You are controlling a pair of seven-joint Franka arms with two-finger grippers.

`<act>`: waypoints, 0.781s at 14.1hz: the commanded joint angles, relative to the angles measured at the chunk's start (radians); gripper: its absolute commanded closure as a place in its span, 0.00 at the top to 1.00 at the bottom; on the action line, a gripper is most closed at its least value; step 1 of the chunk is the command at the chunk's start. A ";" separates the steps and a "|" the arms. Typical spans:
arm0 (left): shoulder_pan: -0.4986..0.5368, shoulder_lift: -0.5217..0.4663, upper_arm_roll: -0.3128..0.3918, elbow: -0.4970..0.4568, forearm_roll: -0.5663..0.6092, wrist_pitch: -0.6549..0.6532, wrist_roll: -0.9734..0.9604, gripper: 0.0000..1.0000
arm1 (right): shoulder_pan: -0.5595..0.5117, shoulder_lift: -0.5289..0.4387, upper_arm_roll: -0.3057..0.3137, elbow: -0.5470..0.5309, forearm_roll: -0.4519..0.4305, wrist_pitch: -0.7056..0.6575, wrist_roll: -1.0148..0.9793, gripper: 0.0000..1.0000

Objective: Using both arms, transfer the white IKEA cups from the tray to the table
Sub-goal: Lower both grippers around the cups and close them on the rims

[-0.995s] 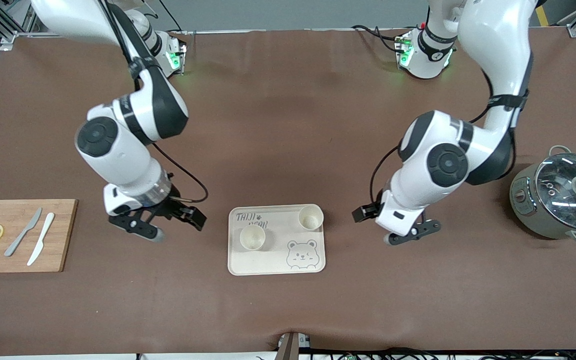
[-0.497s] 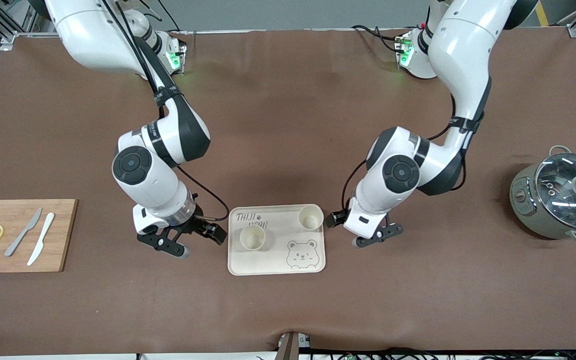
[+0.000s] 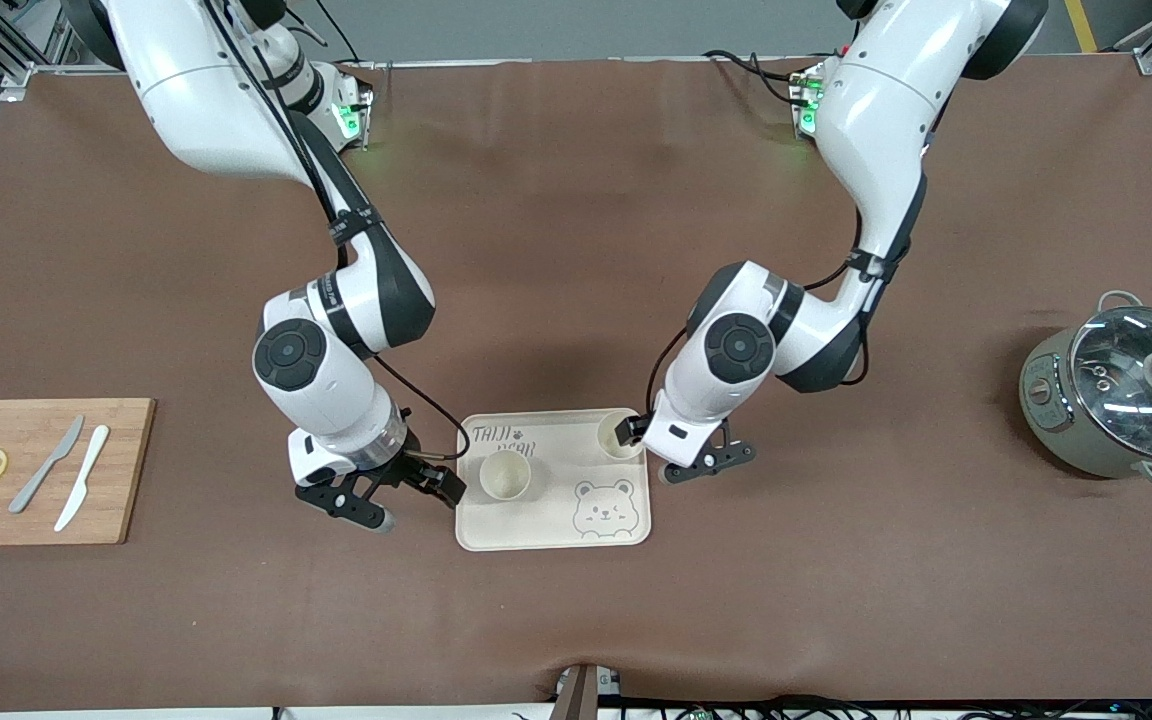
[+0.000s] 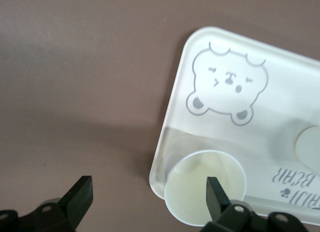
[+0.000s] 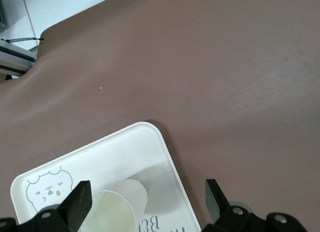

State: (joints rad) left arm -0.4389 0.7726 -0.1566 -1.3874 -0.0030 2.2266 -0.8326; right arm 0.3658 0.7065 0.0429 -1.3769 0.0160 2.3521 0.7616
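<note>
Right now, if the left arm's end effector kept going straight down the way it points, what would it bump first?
Probably the cup in the tray corner. The left end effector is open and straddles the tray edge: one finger over the cup's mouth, the other over bare table. Depth is unclear, so the rim might be missed.

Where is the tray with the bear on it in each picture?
Front view: the tray lies mid-table, toward the camera, between the two arms.
Left wrist view: one corner of the tray shows, and the rest runs out of the picture.
Right wrist view: another corner of the tray shows.
Shared landmark: the bear face printed on the tray.
</note>
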 commanded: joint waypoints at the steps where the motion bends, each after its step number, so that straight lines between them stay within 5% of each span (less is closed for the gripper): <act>1: -0.030 0.037 0.014 0.019 0.026 0.008 -0.026 1.00 | 0.030 0.034 -0.009 0.036 -0.014 0.003 0.022 1.00; 7: -0.031 0.050 0.014 0.021 0.032 0.010 -0.074 1.00 | 0.059 0.054 -0.009 0.032 -0.021 0.009 0.016 1.00; 9: -0.031 0.048 0.014 0.033 0.032 0.010 -0.094 0.66 | 0.070 0.070 -0.009 0.032 -0.034 0.010 0.021 1.00; 11: -0.031 0.050 0.014 0.041 0.031 0.028 -0.106 0.46 | 0.084 0.083 -0.011 0.032 -0.042 0.010 0.022 1.00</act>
State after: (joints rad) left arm -0.4610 0.8200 -0.1504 -1.3642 0.0033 2.2389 -0.9055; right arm 0.4283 0.7611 0.0426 -1.3721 -0.0037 2.3633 0.7616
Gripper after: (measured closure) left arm 0.308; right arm 0.000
